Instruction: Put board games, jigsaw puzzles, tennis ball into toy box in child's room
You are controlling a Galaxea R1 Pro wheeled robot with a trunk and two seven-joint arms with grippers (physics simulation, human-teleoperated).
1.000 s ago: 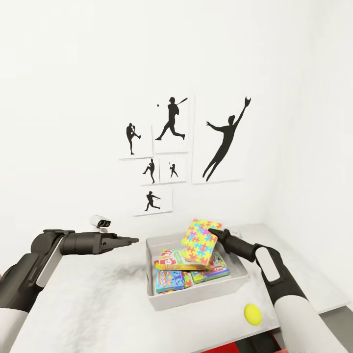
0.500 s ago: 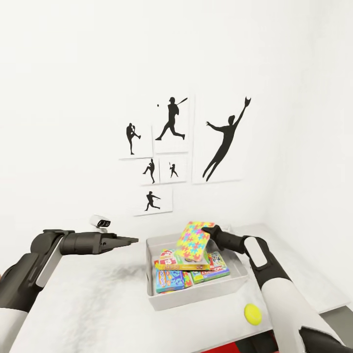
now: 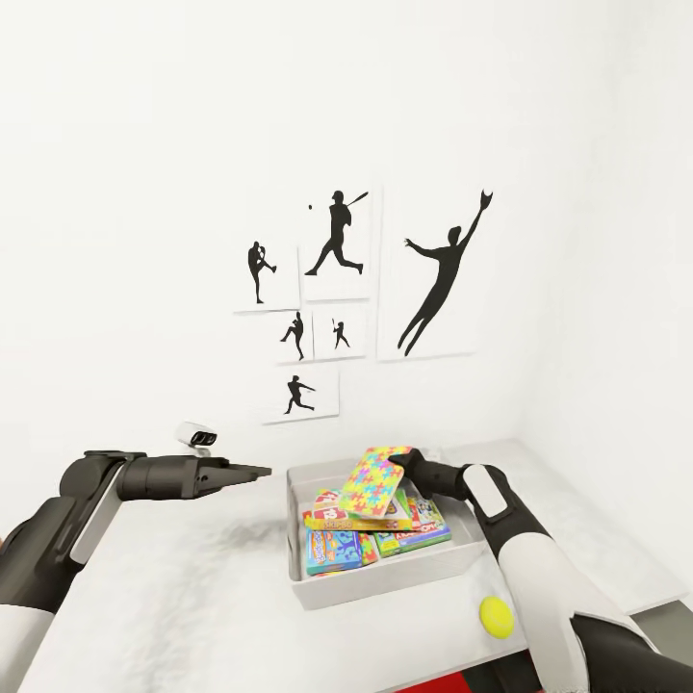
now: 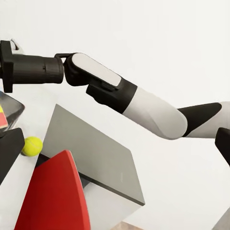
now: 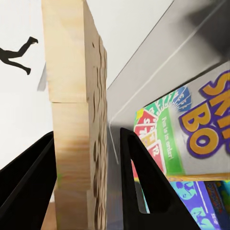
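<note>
The light-grey toy box (image 3: 385, 583) stands on the pale table (image 3: 183, 597). Inside lie the SKIP BO game (image 3: 332, 507), a light-blue game (image 3: 337, 551) and the Monopoly game (image 3: 425, 525). My right gripper (image 3: 409, 464) is shut on the edge of a jigsaw puzzle (image 3: 371, 481), held tilted over the box. In the right wrist view both fingers clamp the puzzle's wooden edge (image 5: 76, 134) above the SKIP BO box (image 5: 201, 129). The tennis ball (image 3: 496, 616) rests on the table, in front of the box to its right. My left gripper (image 3: 258, 473) hovers open, left of the box.
A small white camera (image 3: 197, 435) sits on top of my left gripper's wrist. Black baseball silhouettes (image 3: 337, 289) hang above. The left wrist view shows the ball (image 4: 32, 146), a lower grey desk top (image 4: 91, 153) and a red object (image 4: 52, 196).
My right gripper has carried the jigsaw puzzle lower and a little leftward over the box, tipping it from steep toward flat. The left arm has stayed still.
</note>
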